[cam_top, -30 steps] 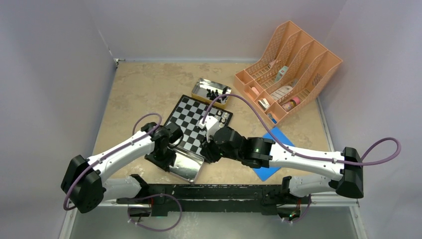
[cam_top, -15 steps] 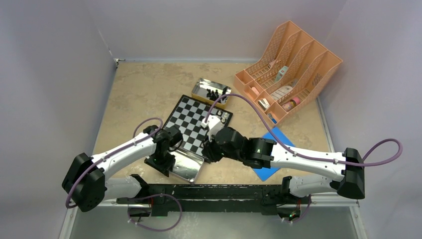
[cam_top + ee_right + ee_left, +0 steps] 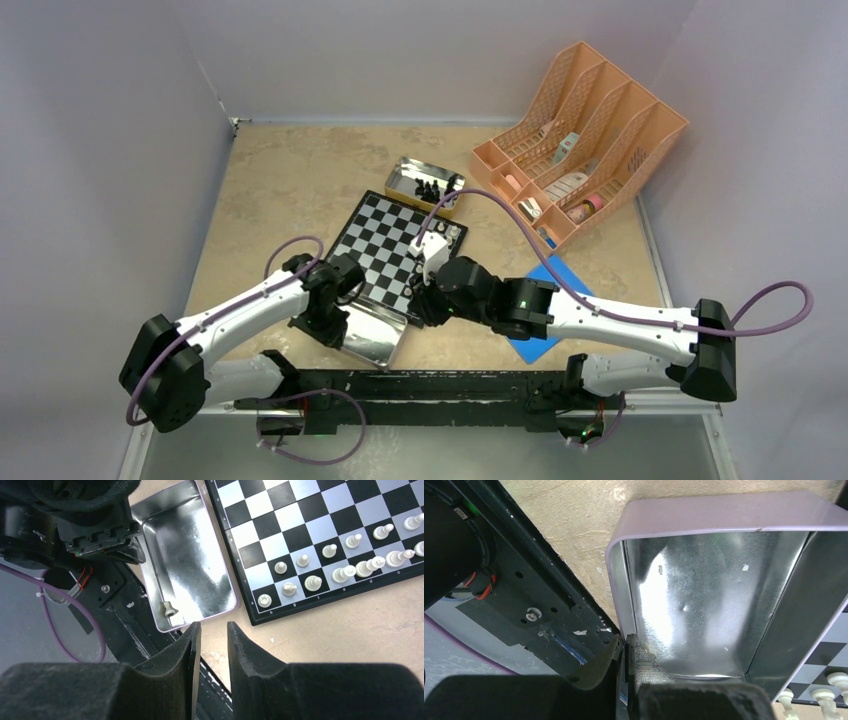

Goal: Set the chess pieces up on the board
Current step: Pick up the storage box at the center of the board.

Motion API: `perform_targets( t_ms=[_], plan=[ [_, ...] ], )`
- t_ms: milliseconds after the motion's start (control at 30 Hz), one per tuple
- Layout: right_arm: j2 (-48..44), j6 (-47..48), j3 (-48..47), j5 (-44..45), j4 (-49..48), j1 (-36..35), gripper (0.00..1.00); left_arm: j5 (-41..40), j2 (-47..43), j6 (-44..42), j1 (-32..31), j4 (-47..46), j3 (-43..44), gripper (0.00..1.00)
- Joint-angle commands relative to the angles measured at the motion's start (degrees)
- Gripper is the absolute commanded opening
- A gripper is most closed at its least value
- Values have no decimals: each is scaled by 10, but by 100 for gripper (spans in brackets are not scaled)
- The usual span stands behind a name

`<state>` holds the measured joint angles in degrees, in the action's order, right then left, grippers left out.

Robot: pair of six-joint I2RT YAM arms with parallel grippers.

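Note:
The checkered board (image 3: 378,245) lies at mid-table. Cream-white pieces (image 3: 345,572) stand in two rows along its right edge. One white piece (image 3: 169,611) lies on its side in the near shiny tin (image 3: 187,560). My left gripper (image 3: 626,642) is shut on that tin's wall (image 3: 704,595), at its left near corner (image 3: 375,335). My right gripper (image 3: 214,630) is open a narrow gap and empty, hovering above bare table by the tin's corner and the board's corner (image 3: 420,300). Black pieces (image 3: 428,188) sit in the far tin (image 3: 408,172).
An orange file rack (image 3: 580,140) stands at the back right. A blue flat square (image 3: 548,305) lies under my right arm. The black mounting rail (image 3: 420,385) runs along the near edge, just in front of the near tin.
My left arm has shifted slightly toward the near edge, now gripping the tin's wall. My right gripper has drifted a little to the right near the board's corner.

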<state>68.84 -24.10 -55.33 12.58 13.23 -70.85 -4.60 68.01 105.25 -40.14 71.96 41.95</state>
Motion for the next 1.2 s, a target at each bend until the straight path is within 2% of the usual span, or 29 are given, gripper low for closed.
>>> perform_targets(
  t_ms=[0, 333, 567, 867, 1033, 1167],
  plan=[
    [-18, -13, 4, 17, -18, 2, 29, -14, -24, -27, 3, 16, 6, 2],
    [-22, -15, 11, 18, -23, 2, 29, -22, -64, -97, 3, 7, 10, 0],
    [-20, -18, 18, 14, -38, 2, 29, -22, -99, -204, 3, -25, 9, 0],
    [-16, -20, 38, -2, -80, 2, 29, -17, -138, -264, 3, -21, 1, 0],
    [-22, 0, 56, -63, -128, 2, 30, -27, -111, -259, 3, -10, 20, 0],
    [13, 18, 32, -86, -142, 2, 30, -26, -80, -268, 3, -20, 29, 0]
  ],
)
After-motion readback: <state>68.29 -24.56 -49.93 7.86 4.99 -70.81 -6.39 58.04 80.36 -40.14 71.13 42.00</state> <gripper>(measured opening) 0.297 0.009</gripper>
